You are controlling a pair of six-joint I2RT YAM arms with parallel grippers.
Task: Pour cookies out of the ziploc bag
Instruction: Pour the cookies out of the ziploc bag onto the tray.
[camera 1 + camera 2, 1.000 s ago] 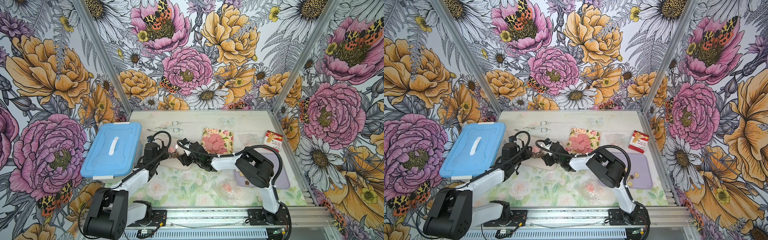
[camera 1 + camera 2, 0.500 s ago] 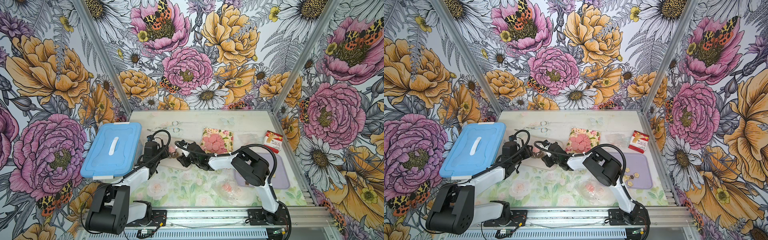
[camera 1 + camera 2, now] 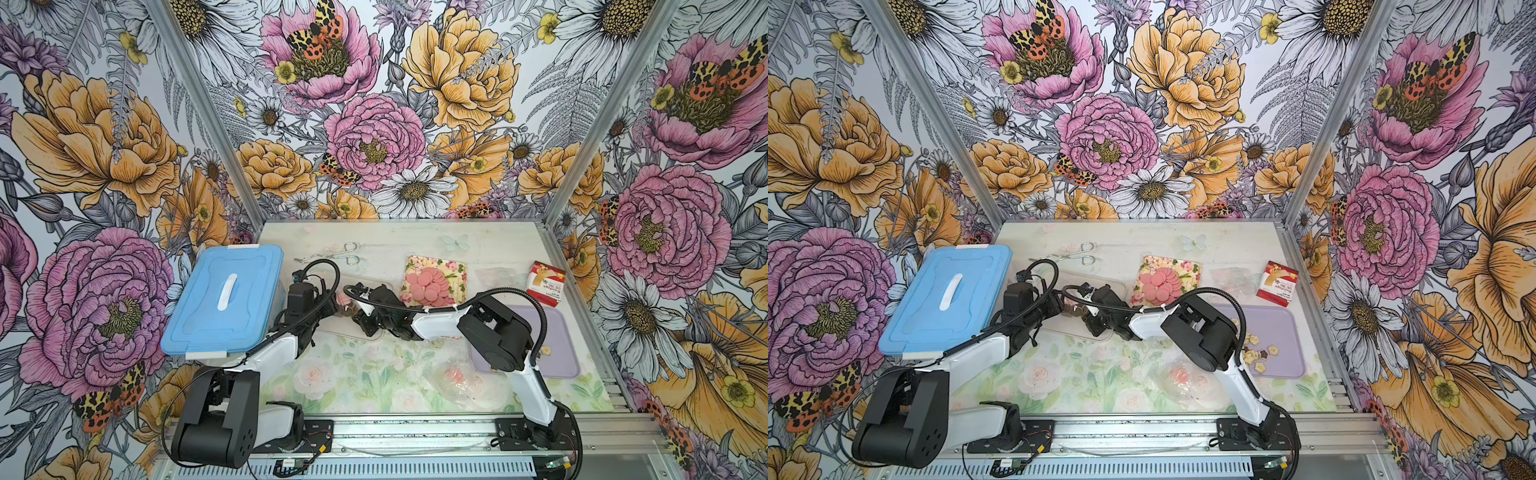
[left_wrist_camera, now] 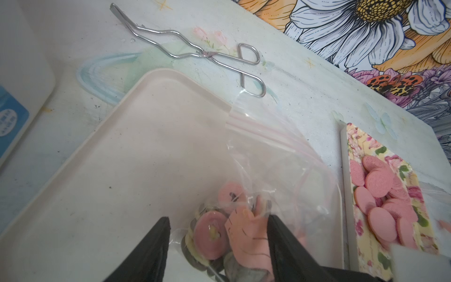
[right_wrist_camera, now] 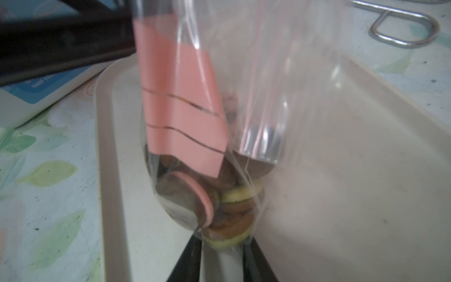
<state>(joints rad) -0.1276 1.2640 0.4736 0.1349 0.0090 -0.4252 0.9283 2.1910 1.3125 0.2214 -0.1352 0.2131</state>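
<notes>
Over tray (image 4: 146,146), bagged cookies (image 4: 211,234) between parted left tool (image 4: 218,217), right tool (image 5: 222,241) pinching bag (image 5: 268,97)

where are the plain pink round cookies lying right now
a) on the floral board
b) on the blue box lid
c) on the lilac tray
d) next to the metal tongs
a: the pink round cookies sit heaped on the floral board at the back of the table.
</notes>
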